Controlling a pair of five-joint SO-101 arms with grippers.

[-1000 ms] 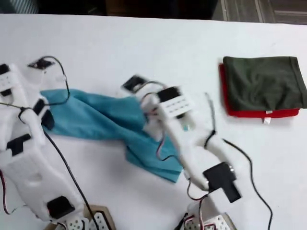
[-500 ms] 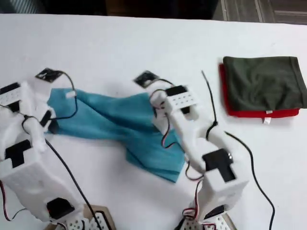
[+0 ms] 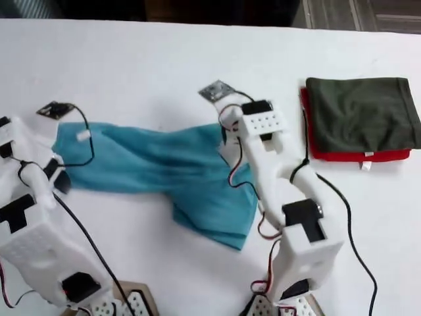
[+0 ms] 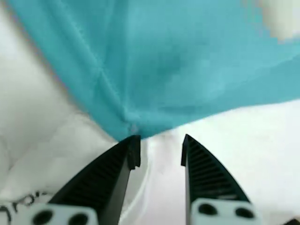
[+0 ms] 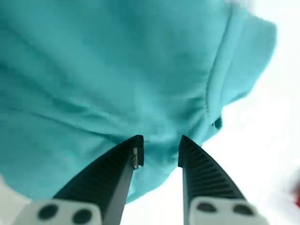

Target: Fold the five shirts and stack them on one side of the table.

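Observation:
A teal shirt (image 3: 158, 164) lies stretched and creased across the white table (image 3: 164, 59) between the two arms. My left gripper (image 3: 60, 181) is at the shirt's lower left corner. In the left wrist view that gripper (image 4: 160, 150) is open, bare table shows between its fingers, and the shirt's (image 4: 187, 61) corner touches one fingertip (image 4: 133, 147). My right gripper (image 3: 227, 141) is at the shirt's right end. In the right wrist view it (image 5: 160, 147) is open, with the creased shirt just beyond its tips.
At the right side a folded dark green shirt (image 3: 362, 115) lies on a folded red shirt (image 3: 355, 156). Black cables (image 3: 342, 217) trail from both arms over the table. The arm bases stand at the near edge. The far edge of the table is bare.
The right arm has moved right and away. The left arm shifted slightly left, and the shirt now lies more stretched out.

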